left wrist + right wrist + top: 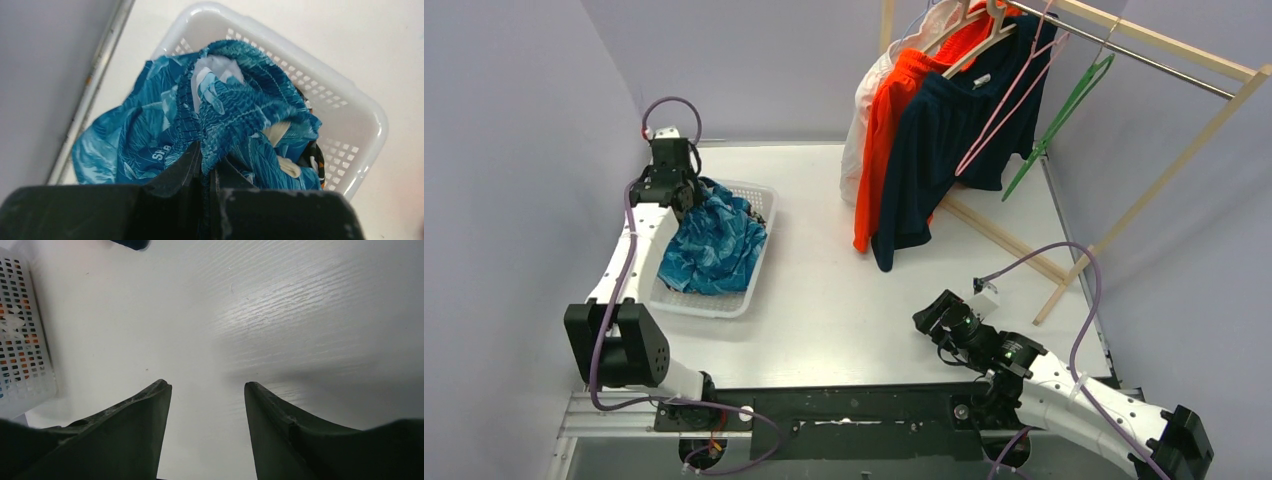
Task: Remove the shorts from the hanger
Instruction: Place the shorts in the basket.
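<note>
Over the basket (762, 200) at the table's (844, 290) left edge, the left gripper (206, 165) clamps the teal-blue shorts (714, 245), seemingly mid-deposit; letting go comes next. The right gripper (207, 390) hovers half-open, empty; the hanging shorts (944, 150) remain at the far right corner.

A basket (714, 303) sits on the left of the tabletop (844, 290), with a pile of shorts (714, 245) heaped in it. The left gripper (686, 195) is at the basket's far end, in the top of the pile. A rack (1169, 180) stands at the far right. Three pairs of hanging shorts (934, 140) overlap at the left end of its rail, with two bare hangers (1064, 110) just right of them. The right gripper (929, 320) is over bare tabletop at the near right, well apart from the basket.
</note>
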